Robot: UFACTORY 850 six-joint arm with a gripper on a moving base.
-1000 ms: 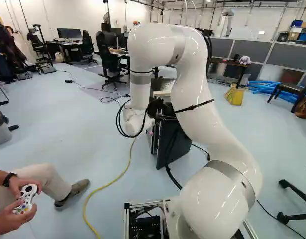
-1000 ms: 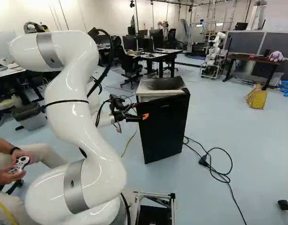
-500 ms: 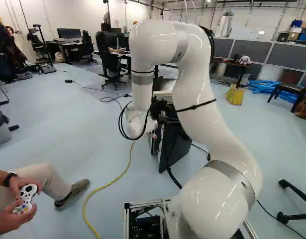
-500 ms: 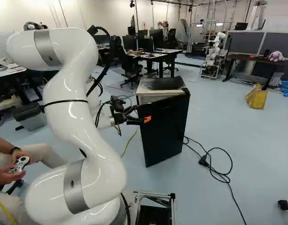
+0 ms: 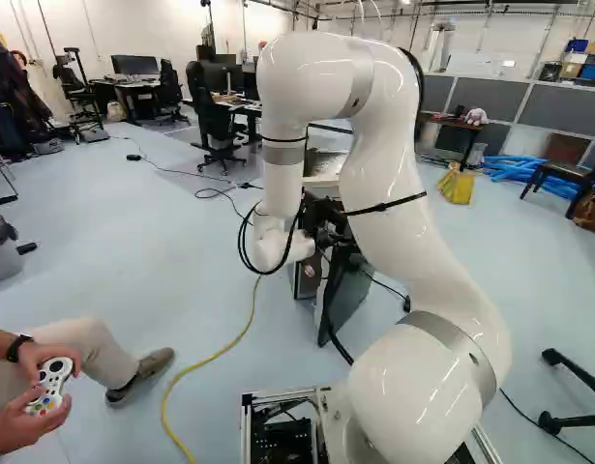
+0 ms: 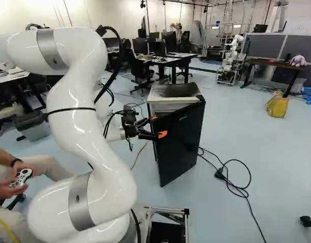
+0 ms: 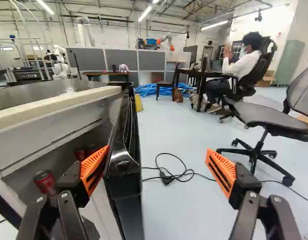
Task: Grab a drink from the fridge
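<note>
In the right base view my gripper is at the free edge of the black fridge door, which stands part open from the fridge. The wrist view shows the gripper open wide. One orange pad is on the door's inner side, against or very near the edge of the door; the other pad stands well off its outer side. Red cans show inside the fridge past the inner finger. The left base view shows the door partly behind the arm.
A black cable lies on the floor beside the door. An office chair stands on the door's outer side. Another robot stands farther back. A yellow cable and a seated person's shoe are near the base.
The fridge door has swung farther open, its free edge moving toward the base. My gripper has shifted with it, a little to the right in the left base view. The base has not moved.
</note>
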